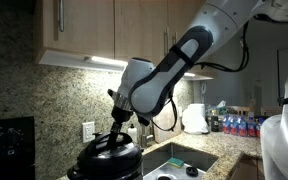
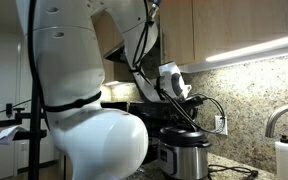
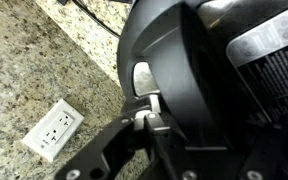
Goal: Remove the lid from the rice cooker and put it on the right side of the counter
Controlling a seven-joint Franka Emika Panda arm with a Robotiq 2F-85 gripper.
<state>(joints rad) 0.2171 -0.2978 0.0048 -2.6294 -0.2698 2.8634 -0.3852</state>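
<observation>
The black rice cooker with its steel band stands on the granite counter against the backsplash. Its domed black lid sits on top. In both exterior views my gripper reaches down onto the lid's raised top handle. In the wrist view the lid fills most of the picture. My gripper straddles the handle, and one fingertip presses against the handle's side. The opposite finger is lost in the dark. The jaws are still closing on the handle.
A steel sink lies beside the cooker, with a faucet and a soap bottle. A wall outlet sits just behind the cooker. A white plastic bag and bottles stand further along. Cabinets hang overhead.
</observation>
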